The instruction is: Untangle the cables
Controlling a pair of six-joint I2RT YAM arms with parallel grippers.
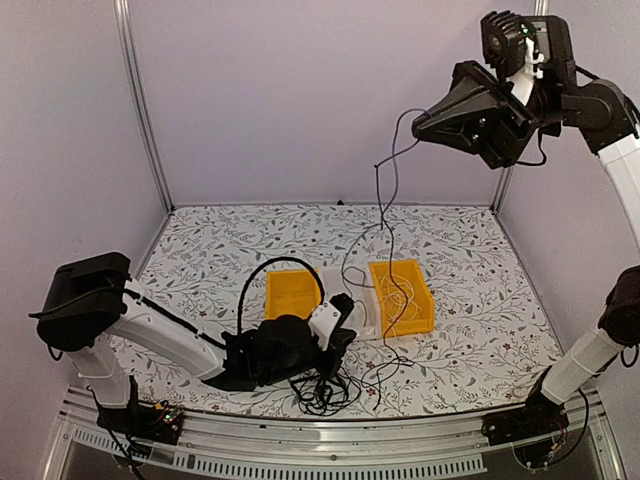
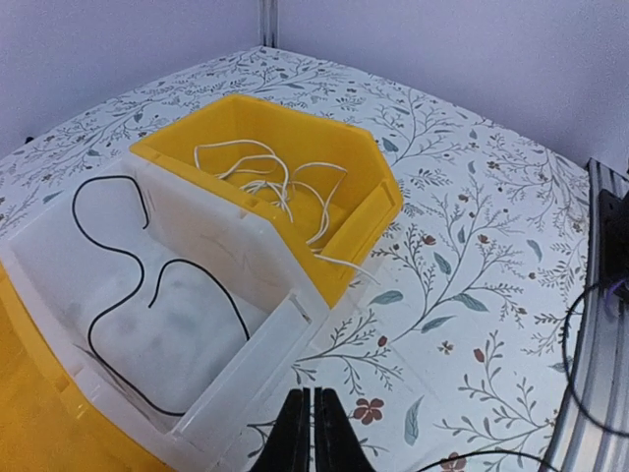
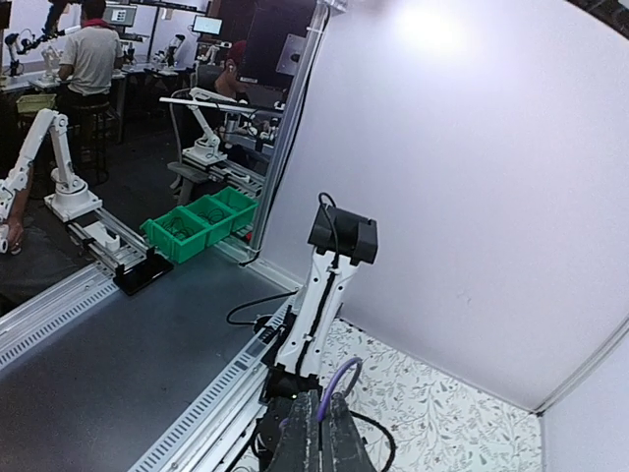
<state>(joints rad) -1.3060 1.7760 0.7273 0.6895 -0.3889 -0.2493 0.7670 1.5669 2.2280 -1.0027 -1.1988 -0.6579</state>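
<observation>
My right gripper is raised high at the back right, shut on a thin dark cable. That cable hangs down in loops to the table and runs to a tangle of black cables at the front edge. The right wrist view shows it as a purplish loop rising from my shut right gripper. My left gripper lies low by the white bin; seen from its wrist, the left gripper is shut on nothing. One black cable lies in the white bin. A cream-white cable fills the right yellow bin.
A second yellow bin stands left of the white one, the cream-cable bin to its right. A thick black hose arches over my left arm. The metal rail runs along the near edge. Walls close off the back and sides.
</observation>
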